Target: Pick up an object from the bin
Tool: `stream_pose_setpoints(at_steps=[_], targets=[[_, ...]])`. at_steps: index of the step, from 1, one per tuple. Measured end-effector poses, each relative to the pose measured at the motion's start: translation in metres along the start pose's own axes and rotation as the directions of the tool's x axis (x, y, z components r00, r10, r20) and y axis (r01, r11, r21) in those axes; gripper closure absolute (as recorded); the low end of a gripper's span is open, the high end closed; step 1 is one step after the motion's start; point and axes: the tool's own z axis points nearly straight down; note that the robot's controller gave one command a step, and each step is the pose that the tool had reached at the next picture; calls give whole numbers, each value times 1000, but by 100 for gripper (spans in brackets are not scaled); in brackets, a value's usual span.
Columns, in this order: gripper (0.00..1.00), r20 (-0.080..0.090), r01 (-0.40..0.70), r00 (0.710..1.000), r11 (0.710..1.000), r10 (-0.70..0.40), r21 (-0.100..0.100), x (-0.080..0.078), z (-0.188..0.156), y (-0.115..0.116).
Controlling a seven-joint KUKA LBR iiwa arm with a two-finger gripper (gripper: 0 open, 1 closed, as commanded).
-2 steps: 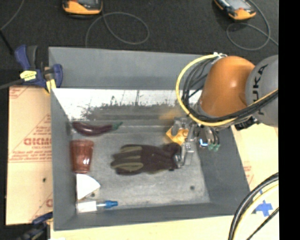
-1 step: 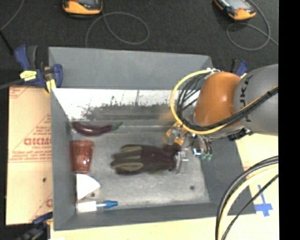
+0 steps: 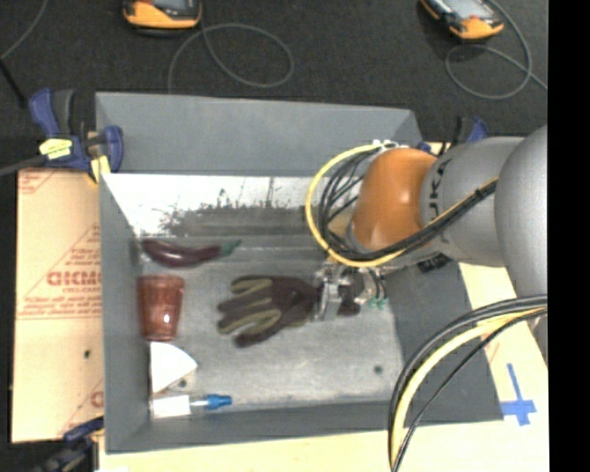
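Dark floor (image 3: 350, 55); thin cables (image 3: 293, 60) looped across it; two orange-black devices (image 3: 161, 11) at top edge.

One camera, overhead. It looks down into the grey metal bin (image 3: 249, 198), tilted off vertical: the far wall shows its whole inner face, while the near wall is foreshortened to a narrow strip. It sits close enough that the bin takes up most of the middle of the view, with a margin of dark surface (image 3: 304, 46) past the far rim. The arm (image 3: 498, 203) enters from the right and overlaps the bin's right side.
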Motion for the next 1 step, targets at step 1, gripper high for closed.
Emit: stream_pose_setpoints(at_steps=[1], targets=[[100, 0, 1, 1000, 1000, -1, 0, 0, 0, 0]])
